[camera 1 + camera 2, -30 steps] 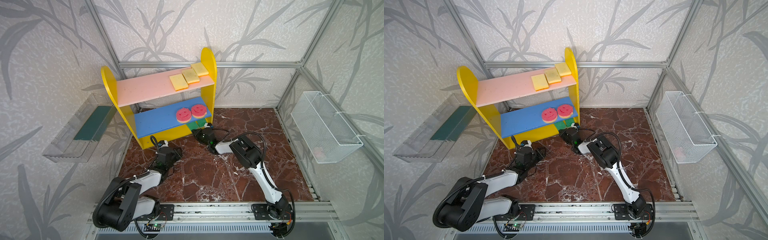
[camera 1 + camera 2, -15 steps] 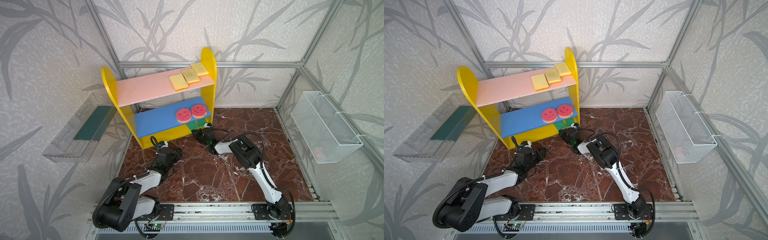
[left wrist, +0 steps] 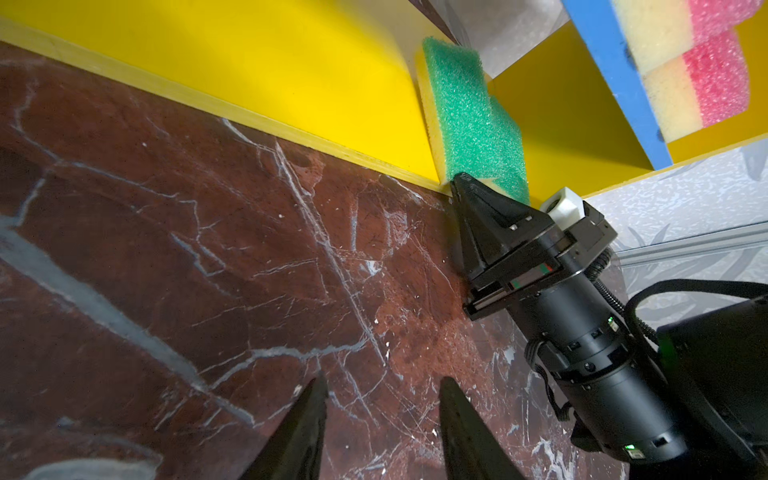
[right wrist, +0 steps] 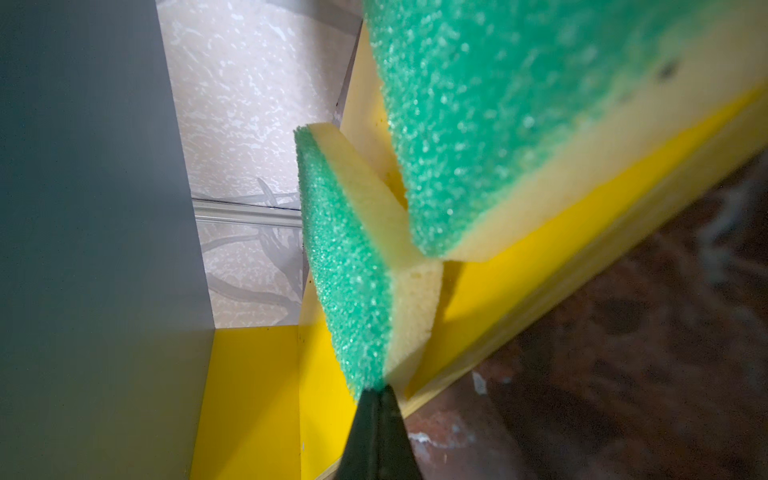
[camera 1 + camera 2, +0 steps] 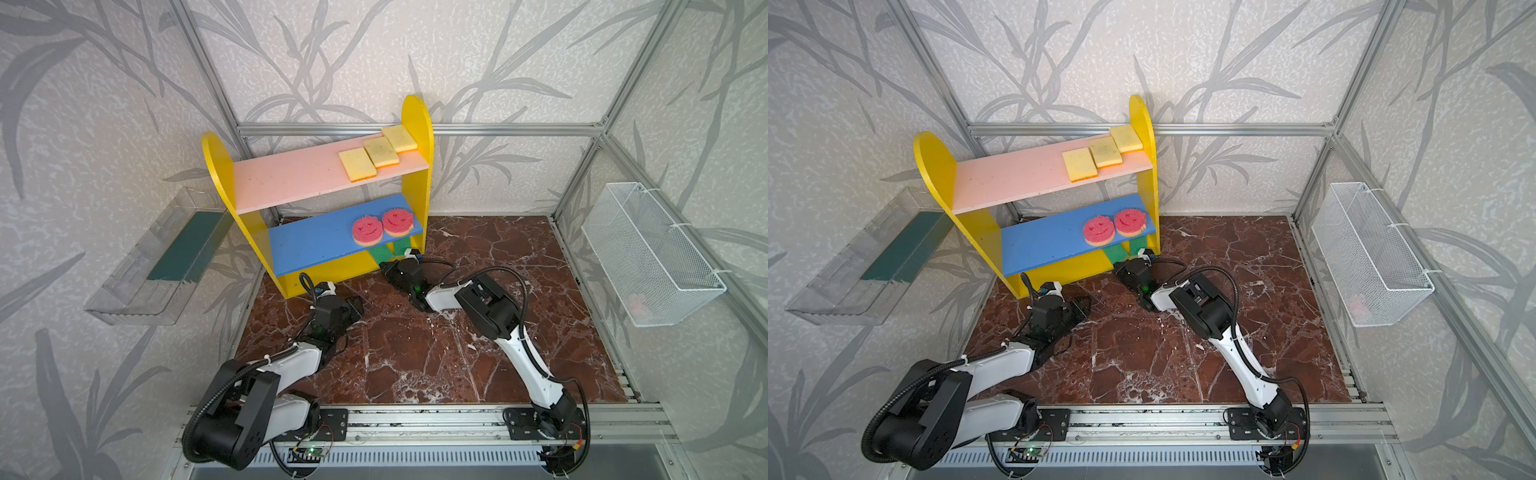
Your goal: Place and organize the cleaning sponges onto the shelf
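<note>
Your right pincer (image 3: 462, 180) was closed tight at the front edge of the shelf (image 5: 415, 124), its tips pressed to a corner of one of the two green sponges (image 5: 381, 252) on the yellow base (image 5: 345, 270). The right wrist view could not settle whether any foam was pinched between them. That corner sponge (image 4: 349, 266) sat tilted, green face turned sideways, its yellow foam overlapping the second green one (image 4: 519, 124) beside it. Three yellow sponges (image 5: 357, 165) lay flat in a row at the right end of the pink board (image 5: 291, 183). Two pink sponges (image 5: 367, 230), smiley faces up, sat side by side at the right end of the blue board (image 5: 316, 241). Your left pincer (image 3: 382, 386) was low over the marble desk (image 5: 415, 353), just in front of the shelf's left half. Its jaws were partly apart, with nothing between them.
</note>
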### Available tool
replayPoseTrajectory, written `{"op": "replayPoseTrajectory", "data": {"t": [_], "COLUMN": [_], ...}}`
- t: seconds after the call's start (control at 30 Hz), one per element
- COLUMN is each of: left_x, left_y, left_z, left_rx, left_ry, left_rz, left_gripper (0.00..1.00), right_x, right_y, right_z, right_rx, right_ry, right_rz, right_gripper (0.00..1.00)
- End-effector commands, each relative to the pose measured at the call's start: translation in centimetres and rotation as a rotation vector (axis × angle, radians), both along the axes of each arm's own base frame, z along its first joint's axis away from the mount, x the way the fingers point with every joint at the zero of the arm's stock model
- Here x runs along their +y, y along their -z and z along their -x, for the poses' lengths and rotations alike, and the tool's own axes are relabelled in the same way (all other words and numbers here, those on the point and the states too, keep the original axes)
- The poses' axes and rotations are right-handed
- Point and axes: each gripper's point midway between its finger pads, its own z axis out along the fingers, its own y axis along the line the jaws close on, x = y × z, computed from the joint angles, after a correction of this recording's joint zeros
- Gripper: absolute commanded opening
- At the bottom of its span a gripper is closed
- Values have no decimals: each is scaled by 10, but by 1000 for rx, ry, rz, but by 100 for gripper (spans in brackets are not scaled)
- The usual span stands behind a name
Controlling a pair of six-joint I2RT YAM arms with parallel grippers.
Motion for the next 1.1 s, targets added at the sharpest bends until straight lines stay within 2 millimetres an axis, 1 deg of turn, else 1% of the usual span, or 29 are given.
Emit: {"op": "replayPoseTrajectory", "data": {"t": [0.0,0.3,0.43,0.47,0.57,0.67,0.9,1.07], "left_x": [6,5,5,5,5,6,6,7], "left_y": [2,4,3,3,2,2,1,1], "left_z": [2,2,2,2,2,3,3,4], "left_rx": [-1,1,1,-1,-1,-1,-4,-4], "left_ry": [-16,-14,-13,-12,-12,-12,-15,-17], "left_rz": [-27,-26,-25,-26,-28,-31,-31,-31], "left_gripper": [46,46,46,46,46,46,46,46], "right_x": [4,4,4,5,10,16,22,26], "right_y": [15,-21,-26,-25,-26,-33,-35,-38], "right_z": [8,11,13,13,15,17,19,22], "right_rx": [31,-63,-70,-65,-60,-68,-66,-80], "right_ry": [-10,-46,-45,-45,-49,-61,-64,-73], "right_rz": [70,139,130,126,102,90,75,99], "right_gripper": [5,4,4,4,4,4,5,5]}}
